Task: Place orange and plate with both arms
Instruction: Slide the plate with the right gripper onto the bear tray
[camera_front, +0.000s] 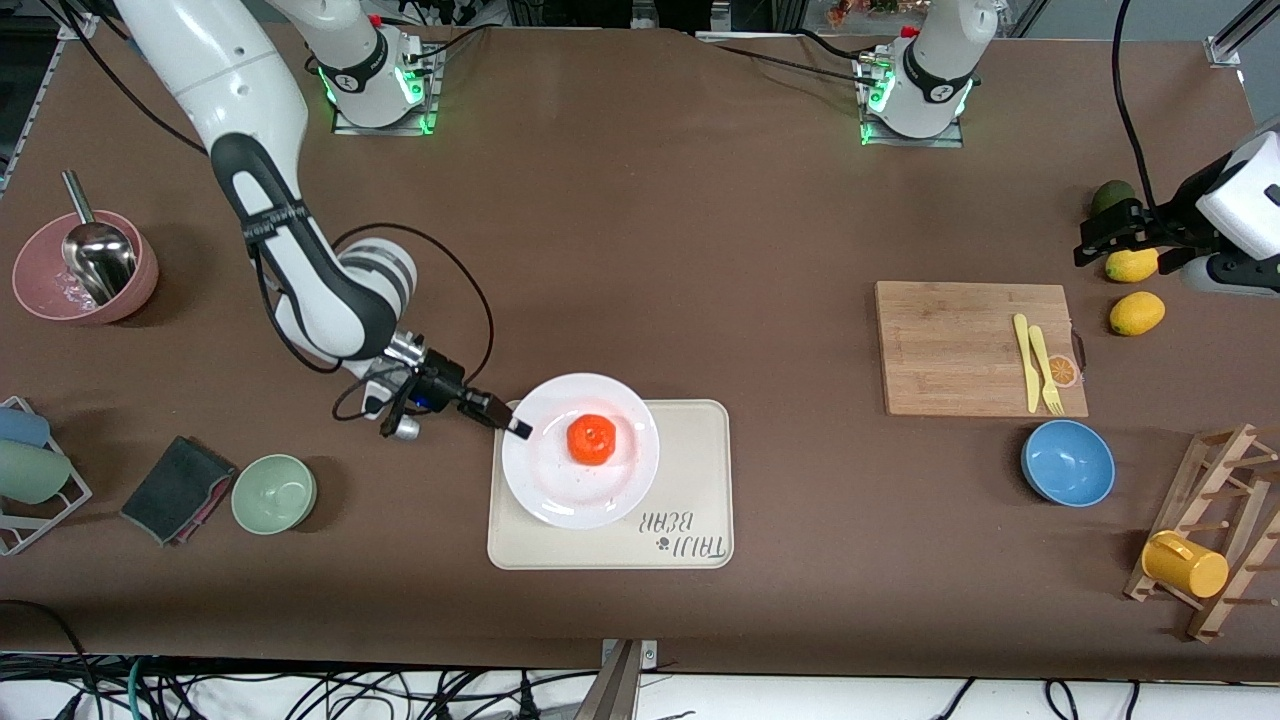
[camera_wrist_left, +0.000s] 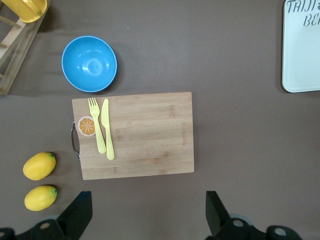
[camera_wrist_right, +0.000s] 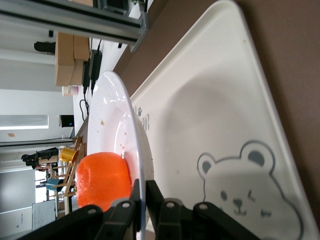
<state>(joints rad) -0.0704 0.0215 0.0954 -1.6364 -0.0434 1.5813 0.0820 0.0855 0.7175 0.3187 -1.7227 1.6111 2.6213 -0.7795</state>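
The white plate (camera_front: 560, 490) lies over the cream bear tray (camera_front: 690, 480), near its edge toward the right arm's end. The orange (camera_front: 591, 439) sits on the plate's middle. My right gripper (camera_front: 518, 428) is shut on the plate's rim. In the right wrist view its jaws pinch the thin rim of the plate (camera_wrist_right: 107, 115) at the gripper (camera_wrist_right: 144, 192), with the orange (camera_wrist_right: 100, 180) just past them and the tray (camera_wrist_right: 210, 115) below. My left gripper (camera_front: 1105, 238) hangs open over the lemons at the left arm's end, waiting. Its view shows the gripper (camera_wrist_left: 147, 200) with nothing between the fingers.
A wooden board (camera_front: 950, 350) carries a yellow fork and knife (camera_front: 1035, 362). A blue bowl (camera_front: 1067, 463) sits nearer the camera. Two lemons (camera_front: 1136, 313) lie beside the board. A green bowl (camera_front: 273, 493), a dark cloth (camera_front: 175, 488) and a pink bowl (camera_front: 40, 290) stand toward the right arm's end.
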